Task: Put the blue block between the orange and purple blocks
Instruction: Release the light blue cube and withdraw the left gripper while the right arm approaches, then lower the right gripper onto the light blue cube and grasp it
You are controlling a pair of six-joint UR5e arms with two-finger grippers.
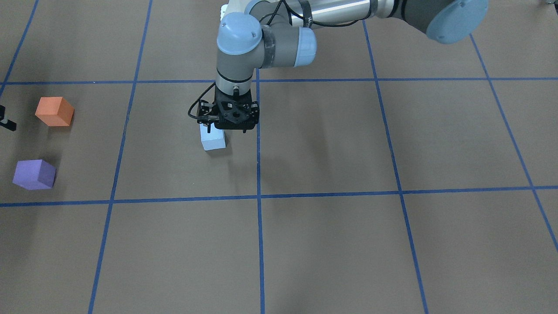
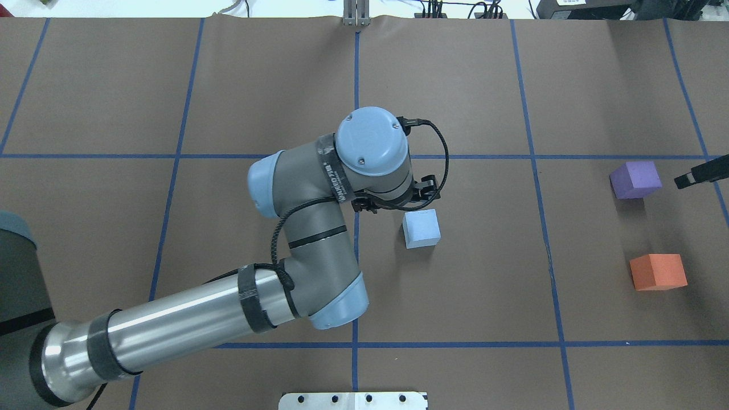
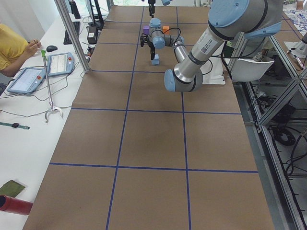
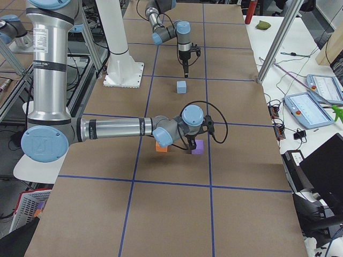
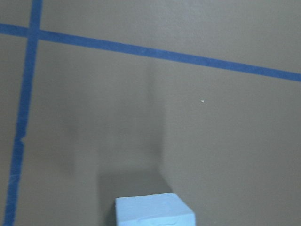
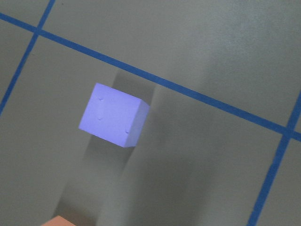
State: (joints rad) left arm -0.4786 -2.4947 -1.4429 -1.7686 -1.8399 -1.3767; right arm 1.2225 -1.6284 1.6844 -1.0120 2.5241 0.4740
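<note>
The pale blue block (image 2: 421, 228) rests on the brown table near the middle; it also shows in the front view (image 1: 213, 140) and at the bottom edge of the left wrist view (image 5: 155, 211). My left gripper (image 2: 420, 198) hangs just beside and above it, points down, is open and holds nothing. The purple block (image 2: 635, 179) and the orange block (image 2: 658, 271) sit apart at the right side, with a gap between them. My right gripper (image 2: 683, 180) hovers next to the purple block (image 6: 115, 114), is open and empty.
Blue tape lines (image 2: 535, 171) divide the brown table into squares. A metal post base (image 2: 356, 20) stands at the far edge. Bare table lies between the blue block and the other two blocks.
</note>
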